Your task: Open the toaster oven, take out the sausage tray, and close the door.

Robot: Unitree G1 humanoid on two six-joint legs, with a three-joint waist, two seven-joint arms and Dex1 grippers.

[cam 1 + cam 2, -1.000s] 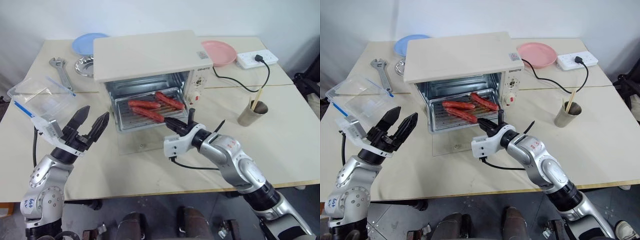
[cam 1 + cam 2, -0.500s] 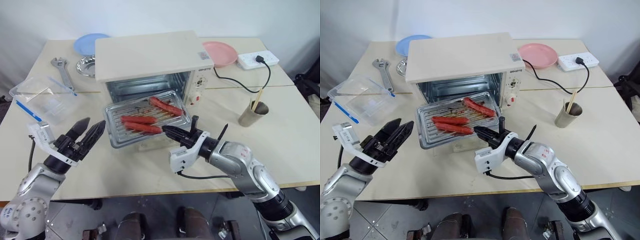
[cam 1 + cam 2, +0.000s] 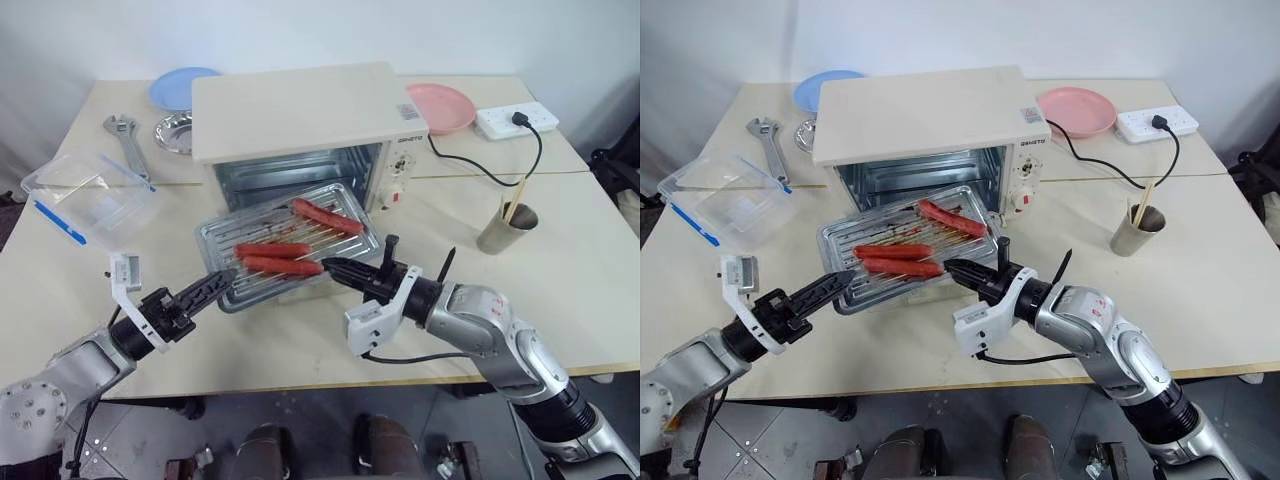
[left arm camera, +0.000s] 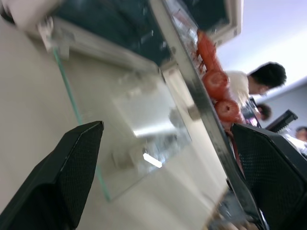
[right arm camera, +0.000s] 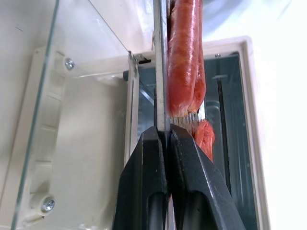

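Toaster oven: the cream-white toaster oven (image 3: 300, 115) stood at the middle of the bench (image 3: 560, 260), its cavity facing the robot.
Door: the glass door (image 4: 129, 115) lay folded down flat on the bench in front of the oven, under the tray.
Sausage tray: the shiny metal sausage tray (image 3: 290, 245) was out of the cavity, held above the open door, tilted, with three red sausages (image 3: 272, 250) on its wire rack.
Right claw: the right claw (image 3: 335, 268) was pressed together on the tray's front rim at about 4 o'clock of the tray, pinching the thin metal edge between its black fingers (image 5: 144, 177).
Left claw: the left claw (image 3: 208, 290) was spread wide at about 8 o'clock of the tray, the tray's rim passing between its two fingertips; I could not tell whether either touched the metal.
Clear container: a plastic box (image 3: 90, 195) with blue clips lay at 9 o'clock of the oven.
Behind the oven: a wrench (image 3: 122, 140), a round steel dish (image 3: 170, 130) and a blue plate (image 3: 180, 85) at 10 o'clock; a pink plate (image 3: 440, 105) at 2 o'clock.
Right side: a white power strip (image 3: 512, 118) and a cup (image 3: 505, 228) with chopsticks at 3 o'clock.
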